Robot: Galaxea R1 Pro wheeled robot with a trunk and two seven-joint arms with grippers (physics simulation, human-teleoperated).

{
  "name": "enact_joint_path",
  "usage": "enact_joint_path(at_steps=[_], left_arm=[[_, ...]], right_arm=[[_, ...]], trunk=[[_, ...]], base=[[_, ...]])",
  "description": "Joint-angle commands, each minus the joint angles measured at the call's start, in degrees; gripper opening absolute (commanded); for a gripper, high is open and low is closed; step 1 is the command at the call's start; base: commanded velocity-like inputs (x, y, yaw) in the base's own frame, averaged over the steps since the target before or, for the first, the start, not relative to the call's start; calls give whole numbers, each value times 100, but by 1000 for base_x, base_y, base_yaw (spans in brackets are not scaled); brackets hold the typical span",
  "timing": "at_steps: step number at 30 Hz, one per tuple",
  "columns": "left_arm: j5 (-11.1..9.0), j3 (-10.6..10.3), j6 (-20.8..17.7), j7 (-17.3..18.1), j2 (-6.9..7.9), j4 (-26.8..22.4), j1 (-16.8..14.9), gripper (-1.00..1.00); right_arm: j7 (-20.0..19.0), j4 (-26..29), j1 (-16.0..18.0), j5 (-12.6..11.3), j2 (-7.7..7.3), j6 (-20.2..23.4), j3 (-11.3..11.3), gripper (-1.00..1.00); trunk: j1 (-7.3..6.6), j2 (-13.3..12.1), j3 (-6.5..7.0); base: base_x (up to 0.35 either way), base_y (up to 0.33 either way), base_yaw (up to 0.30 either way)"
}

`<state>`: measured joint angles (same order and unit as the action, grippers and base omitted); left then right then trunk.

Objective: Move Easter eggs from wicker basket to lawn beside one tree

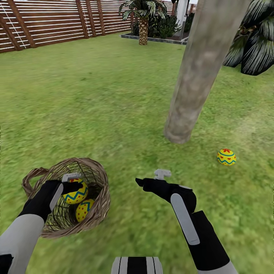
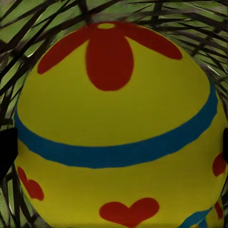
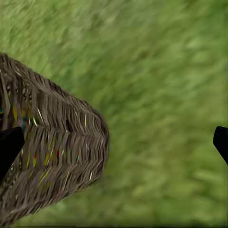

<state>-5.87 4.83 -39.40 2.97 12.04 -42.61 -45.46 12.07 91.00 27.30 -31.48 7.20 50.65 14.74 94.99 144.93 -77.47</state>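
Left gripper around one of two eggs inside wicker basket

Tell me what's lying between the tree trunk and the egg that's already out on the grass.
Nothing: in the head view, only bare lawn lies between the tree trunk's base and the egg on the grass.

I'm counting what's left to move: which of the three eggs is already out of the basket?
The egg lying alone on the lawn, right of the tree; the other two sit inside the wicker basket.

Distant palm, dark broad-leaved plant, grey curb.
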Motion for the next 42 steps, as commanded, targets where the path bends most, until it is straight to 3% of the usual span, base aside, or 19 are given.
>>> enact_joint_path(at_steps=[1,21,31,42], left_arm=[[-45,9,-32,-7,0,-8,0,-100],[-45,10,-29,-12,1,-17,0,-100],[-14,11,-42,-29,0,47,-1,-100],[-41,9,-50,-18,4,-6,-1,-100]], right_arm=[[59,5,3,-60,1,15,3,100],[59,5,3,-60,9,15,9,100],[59,5,3,-60,9,15,11,100],[59,5,3,-60,9,18,12,100]], trunk=[[-2,2,-4],[-2,2,-4],[-28,-12,217],[-28,-12,217]], base=[[-60,0,0],[-39,0,0],[0,0,0],[-25,0,0]])
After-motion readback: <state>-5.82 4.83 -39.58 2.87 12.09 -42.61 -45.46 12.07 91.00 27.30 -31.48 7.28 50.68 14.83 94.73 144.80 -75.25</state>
